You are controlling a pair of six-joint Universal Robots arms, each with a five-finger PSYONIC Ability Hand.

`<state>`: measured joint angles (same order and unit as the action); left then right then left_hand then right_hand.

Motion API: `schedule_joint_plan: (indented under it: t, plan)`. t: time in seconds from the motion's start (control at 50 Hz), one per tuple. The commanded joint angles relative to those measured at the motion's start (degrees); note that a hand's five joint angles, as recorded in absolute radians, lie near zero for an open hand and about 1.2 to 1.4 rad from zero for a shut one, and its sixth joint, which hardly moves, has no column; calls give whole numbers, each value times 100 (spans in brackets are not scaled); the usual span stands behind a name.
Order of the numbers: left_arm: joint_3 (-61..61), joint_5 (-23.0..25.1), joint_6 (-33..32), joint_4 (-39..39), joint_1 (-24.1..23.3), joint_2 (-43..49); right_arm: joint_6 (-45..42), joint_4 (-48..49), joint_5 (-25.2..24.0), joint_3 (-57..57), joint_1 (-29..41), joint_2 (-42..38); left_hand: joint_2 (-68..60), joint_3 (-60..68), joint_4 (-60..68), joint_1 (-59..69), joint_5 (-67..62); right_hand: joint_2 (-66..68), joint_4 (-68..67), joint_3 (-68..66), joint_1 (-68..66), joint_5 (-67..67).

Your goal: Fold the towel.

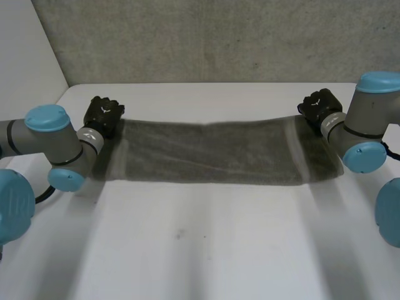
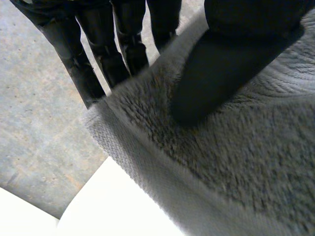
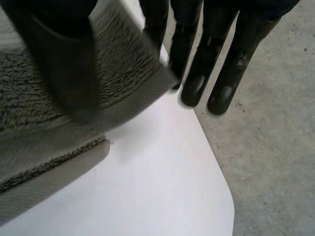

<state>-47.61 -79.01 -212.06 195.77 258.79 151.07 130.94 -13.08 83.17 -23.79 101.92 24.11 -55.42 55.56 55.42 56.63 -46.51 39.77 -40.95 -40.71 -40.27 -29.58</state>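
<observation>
Table (image 1: pixel 206 250), white. Towel (image 1: pixel 212 153), grey, stretched across frame centre. Left hand (image 1: pixel 103 115) upper left, right hand (image 1: pixel 320 105) upper right, each thumb and fingers pinching far corner. Advice: carry both corners level, tension even, for straight fold.

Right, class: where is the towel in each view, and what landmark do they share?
Head view: towel stretched between the left hand and right hand.
Left wrist view: towel corner pinched under the left hand's thumb.
Right wrist view: towel corner pinched under the right hand's thumb.
Shared landmark: the white table.
</observation>
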Motion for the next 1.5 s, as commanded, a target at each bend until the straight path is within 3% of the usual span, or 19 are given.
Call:
schedule_joint_plan:
  t: [0.02,0.16,0.2,0.28,0.32,0.42,0.48,0.58,0.7,0.86,0.9,0.92,0.96,1.0,1.12,1.28,1.36,1.4,1.5]
  plan:
    - [6,-132,-2,-21,-127,2,37,453,14,156,12,-196,4542,-4556,-4542,-4663,4651,-2977,3095,3071,3027,2958]
    - [-108,-607,60,-144,-171,-350,169,807,234,103,65,68,4542,-4556,-4542,-4663,4651,-2977,3095,3071,3027,2958]
    - [-388,-844,165,-215,-171,-709,554,755,357,-28,73,365,4542,-4556,-4542,-4663,4651,-2977,3095,3071,3027,2958]
    - [-835,-871,410,-232,-171,-1209,1101,614,419,-451,65,824,4542,-4556,-4542,-4663,4651,-2977,3095,3071,3027,2958]
    - [-1154,-853,578,-232,-171,-1502,1538,491,419,-1203,47,1444,4542,-4556,-4542,-4663,4651,-2977,3095,3071,3027,2958]
    - [-2591,-818,1148,-136,-154,-2738,1786,499,323,-2678,-15,2368,4542,-4556,-4542,-4663,4651,-2977,3095,3071,3027,2958]
    - [-2938,-809,1255,-83,-154,-3013,1786,604,261,-3584,-58,2808,4542,-4556,-4542,-4663,4651,-2701,2819,2795,2751,2682]
    - [-4148,-695,1518,241,-127,-3873,1795,972,-37,-4614,-216,3100,4542,-4556,-4542,-4663,4651,-2230,2348,2324,2280,2211]
    - [-4696,-660,1651,427,-154,-4156,1760,1588,-328,-5337,-340,3030,4542,-4556,-4542,-4663,4651,-1556,1674,1650,1606,1537]
    - [-5030,-660,1730,488,-180,-4253,1549,2064,-275,-5206,-410,2423,4542,-4556,-4542,-4663,4651,-277,395,371,327,258]
    - [-5047,-660,1730,488,-180,-4244,1304,2046,-240,-5109,-428,2231,4542,-4556,-4542,-4663,4651,1310,-1192,-1216,-1260,-1329]
    - [-5056,-660,1730,497,-171,-4253,1303,2046,-240,-5109,-428,2230,4542,-4556,-4542,-4663,4651,1321,-1203,-1227,-1271,-1340]
    - [-5056,-660,1730,497,-171,-4244,1084,2046,-74,-5065,-550,2177,4542,-4556,-4542,-4663,4651,3680,-3562,-3586,-3630,-3699]
    - [-5056,-660,1730,497,-163,-4244,1022,2046,109,-5048,-629,2186,4542,-4556,-4542,-4663,4651,4020,-3902,-3926,-3970,-4039]
    - [-5056,-660,1730,497,-154,-4253,785,1985,840,-5048,-1042,2519,4542,-4556,-4542,-4663,4651,4023,-3905,-3929,-3973,-4042]
    - [-5065,-660,1730,488,-145,-4270,-294,1748,1034,-4847,-1237,2801,4542,-4556,-4542,-4663,4651,4023,-3905,-3929,-3973,-4042]
    - [-5065,-660,1730,488,-136,-4384,-420,1712,1078,-4591,-1148,2907,4542,-4556,-4542,-4663,4651,4023,-3905,-3929,-3973,-4042]
    - [-5056,-660,1730,497,-136,-4437,-385,1712,1087,-4441,-973,2933,4542,-4556,-4542,-4663,4651,4023,-3905,-3929,-3973,-4042]
    - [-4942,-669,1747,488,-154,-4508,-253,1756,1043,-3521,667,2741,4542,-4556,-4542,-4663,4651,4023,-3905,-3929,-3973,-4042]
